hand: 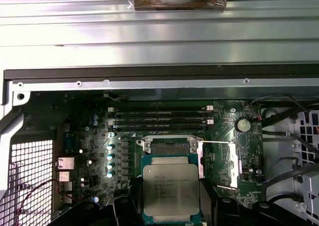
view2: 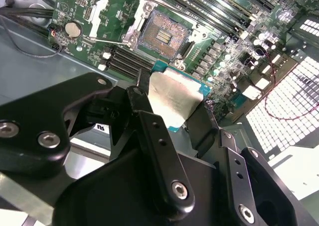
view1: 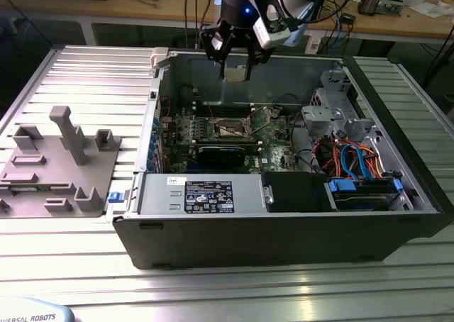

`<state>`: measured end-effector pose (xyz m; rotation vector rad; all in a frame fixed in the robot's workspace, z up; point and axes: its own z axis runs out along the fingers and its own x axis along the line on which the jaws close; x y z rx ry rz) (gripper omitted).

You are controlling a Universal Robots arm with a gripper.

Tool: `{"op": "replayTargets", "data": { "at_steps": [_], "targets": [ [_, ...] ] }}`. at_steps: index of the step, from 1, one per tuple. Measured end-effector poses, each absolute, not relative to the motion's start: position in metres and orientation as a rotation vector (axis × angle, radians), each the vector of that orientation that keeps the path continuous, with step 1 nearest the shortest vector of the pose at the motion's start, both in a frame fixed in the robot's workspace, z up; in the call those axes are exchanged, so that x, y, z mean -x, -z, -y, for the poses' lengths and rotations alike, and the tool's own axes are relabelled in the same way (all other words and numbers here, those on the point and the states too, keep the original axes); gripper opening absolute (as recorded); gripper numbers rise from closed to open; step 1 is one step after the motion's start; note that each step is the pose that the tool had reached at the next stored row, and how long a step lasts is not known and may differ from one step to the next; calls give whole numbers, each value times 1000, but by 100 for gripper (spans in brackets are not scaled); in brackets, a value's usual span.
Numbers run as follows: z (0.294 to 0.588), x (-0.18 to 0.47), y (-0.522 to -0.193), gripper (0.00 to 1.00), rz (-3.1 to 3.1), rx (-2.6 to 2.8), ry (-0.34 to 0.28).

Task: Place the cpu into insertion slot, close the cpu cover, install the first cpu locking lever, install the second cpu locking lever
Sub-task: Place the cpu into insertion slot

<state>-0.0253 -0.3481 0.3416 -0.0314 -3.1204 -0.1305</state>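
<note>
My gripper [view1: 234, 72] hangs over the open computer case and is shut on the cpu [view2: 174, 99], a flat square chip with a dull silver top and a teal edge. In both wrist views the black fingers [hand: 122, 206] clamp two opposite sides of the cpu [hand: 171, 188]. The insertion slot [view2: 162, 34] lies open on the green board beneath, with its dark pin field bare. In the first wrist view the chip covers most of the insertion slot [hand: 169, 147]. The cpu cover [view2: 113, 9] is swung back beside the socket, and thin wire levers [view2: 107, 39] stand loose next to it.
Long memory slots [hand: 159, 117] run beside the socket. A long black card [view1: 223, 154] and a grey power supply box [view1: 298, 191] sit at the case front. A drive cage with blue and orange cables [view1: 355, 159] is on the exterior view's right, and a grey fixture [view1: 57, 159] is outside on its left.
</note>
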Motion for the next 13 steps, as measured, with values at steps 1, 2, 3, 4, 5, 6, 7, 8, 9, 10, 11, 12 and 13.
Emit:
{"op": "replayTargets", "data": {
  "at_steps": [1,2,3,4,5,6,7,8,9,10,11,12,13],
  "targets": [
    [348,25,-341,54,3120,31,131],
    [348,25,-341,54,3120,31,131],
    [348,25,-341,54,3120,31,131],
    [348,25,-341,54,3120,31,130],
    [348,25,-341,54,3120,31,131],
    [348,25,-340,54,3120,32,131],
    [348,25,-340,54,3120,32,131],
    [348,25,-340,54,3120,32,130],
    [348,25,-339,54,3120,32,131],
    [348,25,-339,54,3120,32,131],
    [348,25,-339,54,3120,32,130],
    [348,25,-339,54,3120,32,130],
    [348,25,-339,54,3120,32,130]
  ]
}}
